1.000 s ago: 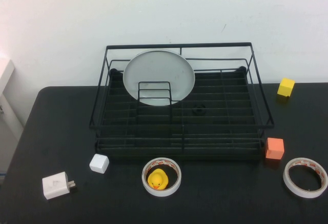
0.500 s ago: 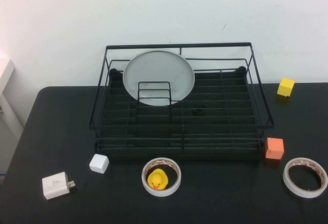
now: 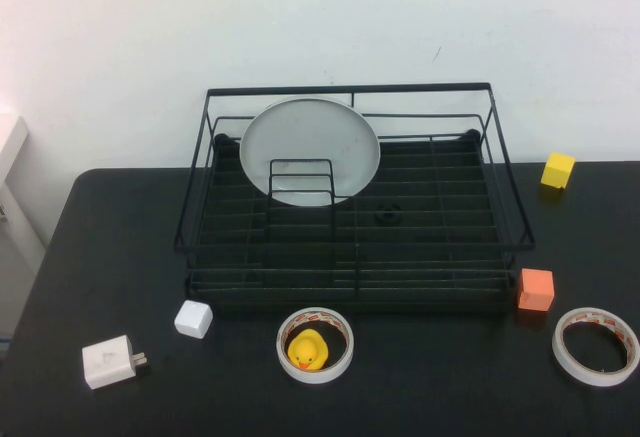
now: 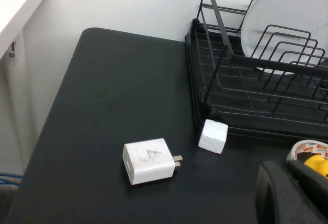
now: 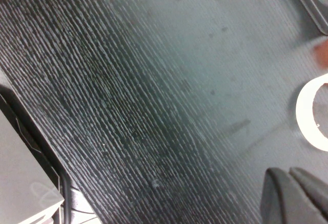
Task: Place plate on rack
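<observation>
Nothing moved; plate [image 3: 310, 150] upright in rack [image 3: 352, 247].

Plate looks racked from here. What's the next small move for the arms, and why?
Probably none beyond holding both arms parked. The plate stands upright in the rack, behind its wire divider. The left end effector is shut near the table's front left, the right end effector shut over bare table near a tape roll; neither holds anything.
</observation>
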